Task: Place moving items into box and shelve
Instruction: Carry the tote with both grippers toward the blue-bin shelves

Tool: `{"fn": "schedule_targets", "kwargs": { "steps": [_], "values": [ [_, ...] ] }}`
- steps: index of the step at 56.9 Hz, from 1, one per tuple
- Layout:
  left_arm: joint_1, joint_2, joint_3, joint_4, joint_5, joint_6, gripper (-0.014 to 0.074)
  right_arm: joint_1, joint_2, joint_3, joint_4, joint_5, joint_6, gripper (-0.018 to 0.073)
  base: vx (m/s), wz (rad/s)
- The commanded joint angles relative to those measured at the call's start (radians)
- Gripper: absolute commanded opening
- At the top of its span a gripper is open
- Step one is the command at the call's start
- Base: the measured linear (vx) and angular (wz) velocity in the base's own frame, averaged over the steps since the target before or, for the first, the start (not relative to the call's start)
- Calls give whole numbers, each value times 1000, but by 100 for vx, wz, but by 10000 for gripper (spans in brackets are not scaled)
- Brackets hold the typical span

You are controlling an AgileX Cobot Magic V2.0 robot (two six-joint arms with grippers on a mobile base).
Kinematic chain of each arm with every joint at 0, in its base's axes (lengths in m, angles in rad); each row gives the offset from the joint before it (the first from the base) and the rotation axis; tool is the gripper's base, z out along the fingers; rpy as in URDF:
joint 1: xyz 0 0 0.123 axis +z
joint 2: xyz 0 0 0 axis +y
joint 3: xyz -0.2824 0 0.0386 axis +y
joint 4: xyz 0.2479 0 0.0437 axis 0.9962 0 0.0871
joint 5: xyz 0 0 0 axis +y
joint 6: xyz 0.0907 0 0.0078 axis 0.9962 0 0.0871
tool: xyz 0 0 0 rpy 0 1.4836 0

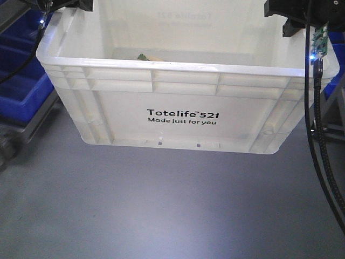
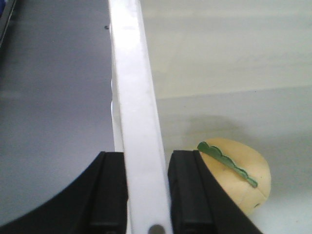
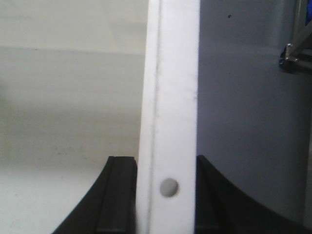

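A white plastic box [image 1: 178,116] marked "Totelife 521" hangs in the air above the grey floor, held by both arms at its two side rims. My left gripper [image 2: 146,195] is shut on the box's left rim [image 2: 136,112], one finger outside, one inside. My right gripper [image 3: 168,195] is shut on the right rim [image 3: 170,97] the same way. Inside the box lies a tan rounded item with a green wavy strip [image 2: 241,178]; its top shows over the front rim in the front view [image 1: 148,57].
Blue bins [image 1: 21,75] on a metal shelf frame stand at the left. A black cable [image 1: 318,129] hangs down at the right. A blue bin edge and metal frame [image 1: 334,86] show at the right. Grey floor [image 1: 161,210] lies below the box.
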Motion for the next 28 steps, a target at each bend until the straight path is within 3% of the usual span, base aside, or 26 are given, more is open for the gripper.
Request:
{"fn": "schedule_targets", "kwargs": {
  "steps": [1,28],
  "values": [
    [17,-70,-38,96,-127,15,-1,-23,-57,-40,-146,-63,-5,-5,54,-46],
    [17,-70,-38,96,-127,15,-1,-23,-57,-40,-146,-63,-5,-5,53,-45]
  ]
}}
